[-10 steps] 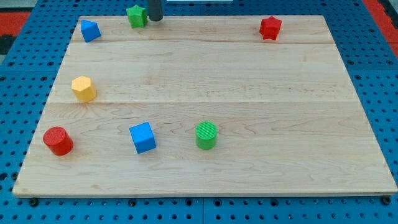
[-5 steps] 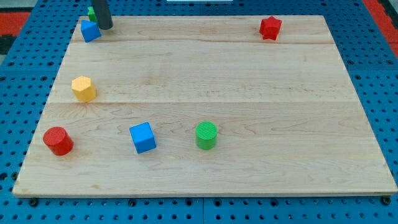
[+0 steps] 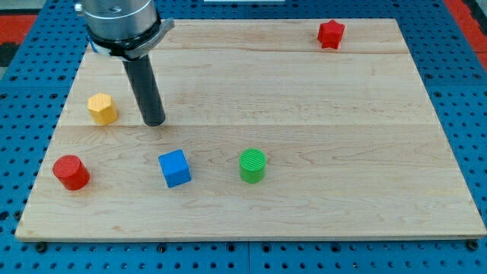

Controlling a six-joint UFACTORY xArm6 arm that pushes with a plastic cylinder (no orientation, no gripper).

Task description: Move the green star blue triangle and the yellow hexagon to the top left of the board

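While the rod stands mid-board, the yellow hexagon (image 3: 102, 108) lies just off to the view's left.
The tip (image 3: 154, 121), bare and holding nothing, is near it but apart; green star and blue triangle are hidden behind the arm.

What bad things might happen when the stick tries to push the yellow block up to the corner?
My tip sits to the right of the yellow hexagon, not below it. A push from here would probably slide it toward the board's left edge, and it might fall off.

The arm's body hides the top left corner, so the green star and blue triangle cannot be seen. The hexagon might bump into them there.
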